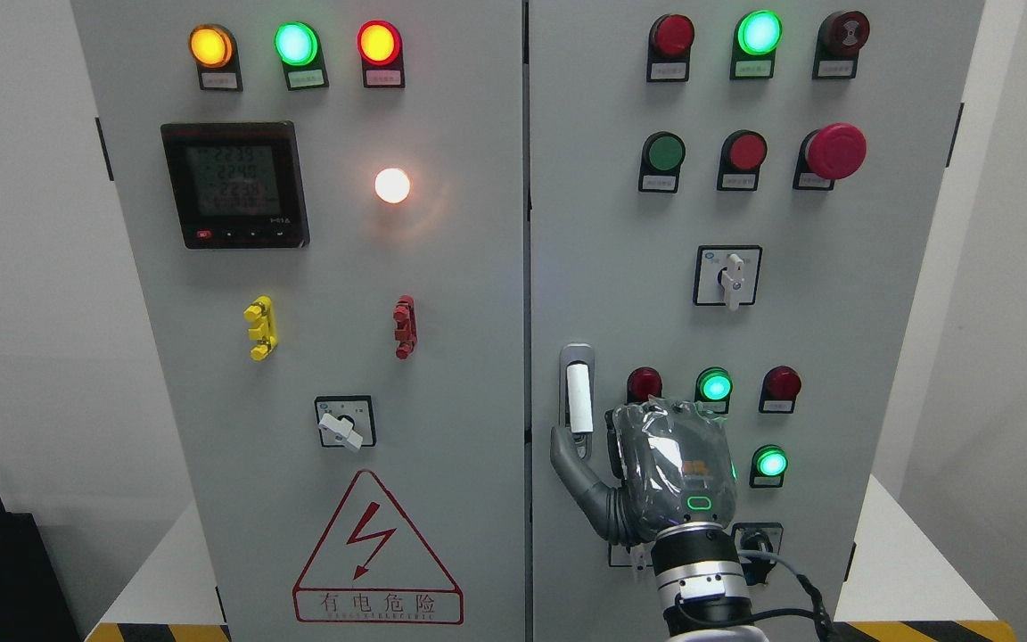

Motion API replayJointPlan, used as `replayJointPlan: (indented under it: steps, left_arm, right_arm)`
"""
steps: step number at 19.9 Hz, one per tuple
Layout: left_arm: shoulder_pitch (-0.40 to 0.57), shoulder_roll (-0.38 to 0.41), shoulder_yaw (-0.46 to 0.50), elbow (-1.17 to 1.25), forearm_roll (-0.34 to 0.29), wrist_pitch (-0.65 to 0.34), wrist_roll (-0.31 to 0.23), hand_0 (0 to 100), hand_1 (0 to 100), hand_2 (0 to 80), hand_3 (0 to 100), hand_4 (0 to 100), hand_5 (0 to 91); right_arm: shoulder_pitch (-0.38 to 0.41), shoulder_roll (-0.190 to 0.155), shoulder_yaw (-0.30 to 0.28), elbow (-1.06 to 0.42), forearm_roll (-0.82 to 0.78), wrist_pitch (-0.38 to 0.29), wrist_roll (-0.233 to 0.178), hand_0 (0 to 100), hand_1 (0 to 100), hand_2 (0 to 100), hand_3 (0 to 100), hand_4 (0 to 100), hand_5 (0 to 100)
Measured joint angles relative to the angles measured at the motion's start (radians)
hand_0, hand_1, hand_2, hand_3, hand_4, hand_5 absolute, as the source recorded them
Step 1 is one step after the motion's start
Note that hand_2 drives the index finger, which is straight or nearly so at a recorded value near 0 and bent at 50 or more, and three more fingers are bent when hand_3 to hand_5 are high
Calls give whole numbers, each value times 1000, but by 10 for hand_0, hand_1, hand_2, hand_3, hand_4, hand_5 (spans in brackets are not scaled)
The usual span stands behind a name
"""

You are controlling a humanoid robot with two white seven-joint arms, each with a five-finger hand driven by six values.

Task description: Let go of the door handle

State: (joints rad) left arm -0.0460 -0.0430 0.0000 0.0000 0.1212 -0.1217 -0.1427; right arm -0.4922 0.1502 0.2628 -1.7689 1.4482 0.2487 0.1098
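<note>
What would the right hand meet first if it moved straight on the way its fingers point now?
Probably the door handle: the right hand points up and toward the cabinet door, a grey finger beside the handle's lower end. Depth is unclear, so contact may already exist.

Right hand [656,473] w/ grey fingers, clear plastic wrap, green LED, silver wrist, black cables

A pale grey cabinet [442,267] is seen; near its top-left corner, orange, green and red lamps [296,44] are lit. A red-outlined warning triangle [377,553] is printed near its bottom edge.
</note>
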Motion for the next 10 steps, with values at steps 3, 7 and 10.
replayJointPlan:
  steps: [3, 7, 10]
  left_arm:
    - [0, 0, 0, 0, 0, 0, 0, 120, 389, 0, 0, 0, 0]
    - [0, 0, 0, 0, 0, 0, 0, 120, 389, 0, 0, 0, 0]
    - [0, 0, 0, 0, 0, 0, 0, 120, 389, 0, 0, 0, 0]
  right_arm:
    - [-1, 0, -1, 2, 1, 1, 0, 381, 31, 987, 1000, 979, 926]
    - [-2, 0, -1, 5, 1, 1, 0, 387, 40, 986, 1000, 979, 926]
    - [-3, 0, -2, 6, 1, 1, 1, 393, 40, 987, 1000, 979, 925]
